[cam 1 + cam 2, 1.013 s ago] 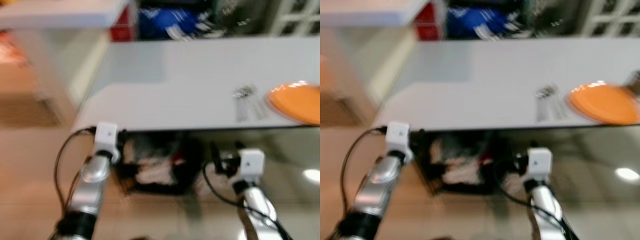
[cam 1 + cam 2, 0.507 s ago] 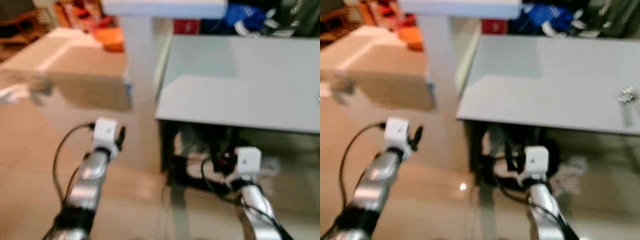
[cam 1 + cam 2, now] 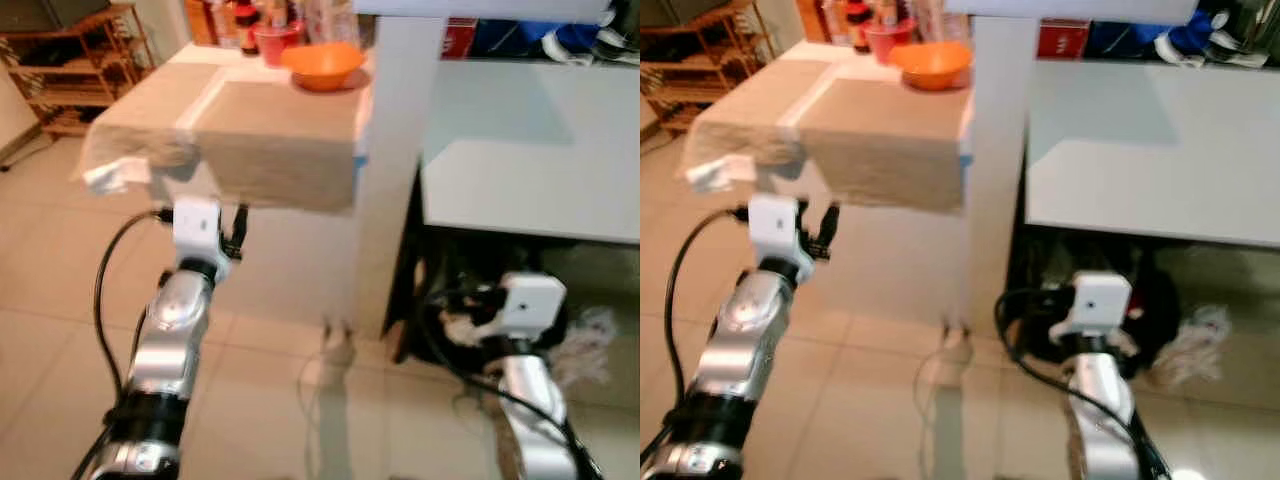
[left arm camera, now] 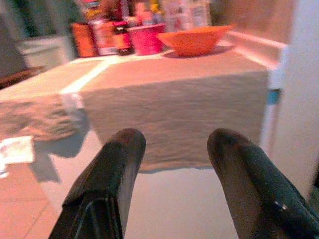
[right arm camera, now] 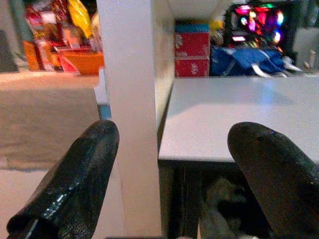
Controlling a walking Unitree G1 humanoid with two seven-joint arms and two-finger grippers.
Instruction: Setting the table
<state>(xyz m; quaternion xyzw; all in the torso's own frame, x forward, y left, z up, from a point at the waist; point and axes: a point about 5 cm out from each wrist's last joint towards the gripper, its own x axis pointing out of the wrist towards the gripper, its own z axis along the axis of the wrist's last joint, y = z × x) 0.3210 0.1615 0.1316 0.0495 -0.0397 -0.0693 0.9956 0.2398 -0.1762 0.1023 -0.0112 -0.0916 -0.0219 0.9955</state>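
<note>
Orange bowl (image 3: pixel 322 66) — shallow, glossy — on the cloth-draped table (image 3: pixel 250 140); both tools' fingers apart, empty.

Bottles (image 4: pixel 107 27) beyond the left gripper's fingers (image 4: pixel 107 184) are blurred, labels unreadable. Dark clutter (image 3: pixel 470 310) under the white table (image 3: pixel 530 190) is indistinct.

Pillar (image 3: pixel 388 170) centre. Clothed table (image 3: pixel 250 130) left of pillar; bowl (image 3: pixel 322 66) on its far end, near pillar; cup (image 3: pixel 270 42) and bottles left of bowl. Desk (image 3: pixel 530 170) right of pillar; clutter beneath. Shelf (image 3: pixel 75 70) far left.
</note>
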